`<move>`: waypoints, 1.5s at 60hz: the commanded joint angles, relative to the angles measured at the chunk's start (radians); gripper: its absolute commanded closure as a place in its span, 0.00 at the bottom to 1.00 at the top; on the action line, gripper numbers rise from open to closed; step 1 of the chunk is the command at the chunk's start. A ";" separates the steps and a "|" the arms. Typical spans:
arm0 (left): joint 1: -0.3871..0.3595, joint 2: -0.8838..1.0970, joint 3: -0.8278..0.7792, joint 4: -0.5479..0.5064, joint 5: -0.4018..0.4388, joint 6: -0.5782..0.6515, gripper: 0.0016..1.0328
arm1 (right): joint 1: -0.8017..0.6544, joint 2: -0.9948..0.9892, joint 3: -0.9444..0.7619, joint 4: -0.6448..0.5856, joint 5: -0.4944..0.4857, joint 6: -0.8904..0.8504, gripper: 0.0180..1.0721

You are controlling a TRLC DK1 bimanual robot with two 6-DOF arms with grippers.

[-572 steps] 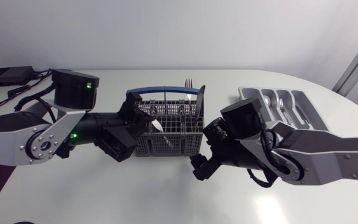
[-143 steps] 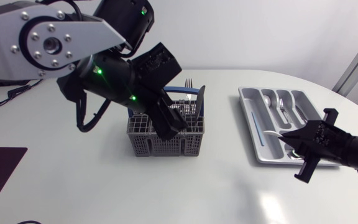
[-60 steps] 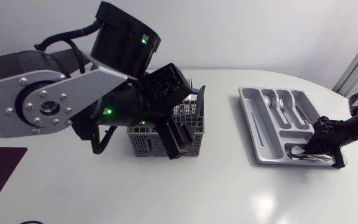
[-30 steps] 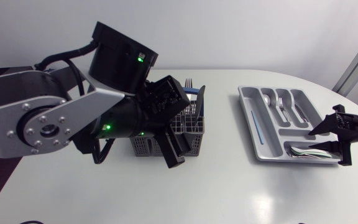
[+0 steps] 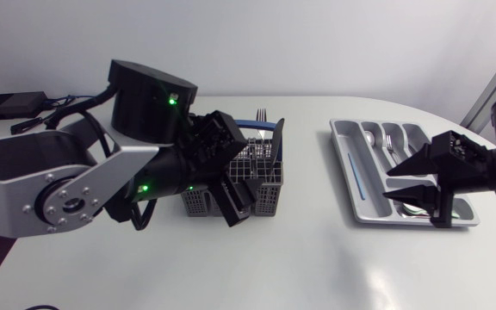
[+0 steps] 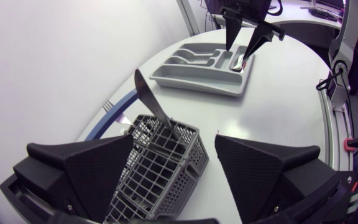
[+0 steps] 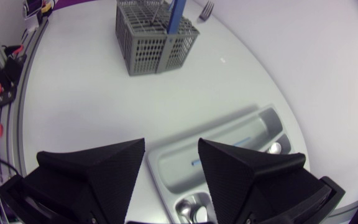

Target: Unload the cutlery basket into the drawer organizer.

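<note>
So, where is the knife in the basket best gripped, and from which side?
Grip the knife by its blade, the only part that shows above the basket; the rest is hidden inside. The blade stands tilted, so the left gripper should probably come down from above, one finger on each flat face, and pull along the tilt.

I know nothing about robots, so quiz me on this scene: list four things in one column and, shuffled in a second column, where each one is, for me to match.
Things:
1. left gripper
2. right gripper
3. knife
4. spoon

Places:
a. lying in the organizer
b. open, at the basket
c. standing in the basket
d. open, over the organizer

Pairs: 1-b, 2-d, 3-c, 4-a.
</note>
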 commanded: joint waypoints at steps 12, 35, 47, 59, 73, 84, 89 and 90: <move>0.103 -0.088 -0.124 0.065 0.084 -0.022 0.12 | 0.373 -0.133 -0.133 0.347 0.059 0.645 0.39; 0.158 -0.107 -0.227 0.160 0.151 -0.051 0.12 | 0.630 0.094 -0.139 0.683 0.170 0.975 0.45; 0.192 -0.111 -0.242 0.180 0.185 -0.051 0.12 | 0.643 0.169 -0.128 0.813 0.203 1.040 0.52; 0.194 -0.108 -0.250 0.195 0.185 -0.051 0.12 | 0.653 0.233 -0.095 0.841 0.219 1.045 0.53; 0.198 -0.104 -0.251 0.204 0.187 -0.051 0.12 | 0.659 0.230 -0.087 0.861 0.223 1.060 0.56; 0.200 -0.099 -0.251 0.211 0.193 -0.051 0.11 | 0.679 0.242 -0.088 0.907 0.249 1.087 0.56; 0.200 -0.099 -0.250 0.211 0.193 -0.052 0.11 | 0.688 0.255 -0.081 0.911 0.262 1.087 0.56; 0.200 -0.099 -0.250 0.211 0.194 -0.052 0.11 | 0.689 0.256 -0.079 0.913 0.263 1.087 0.56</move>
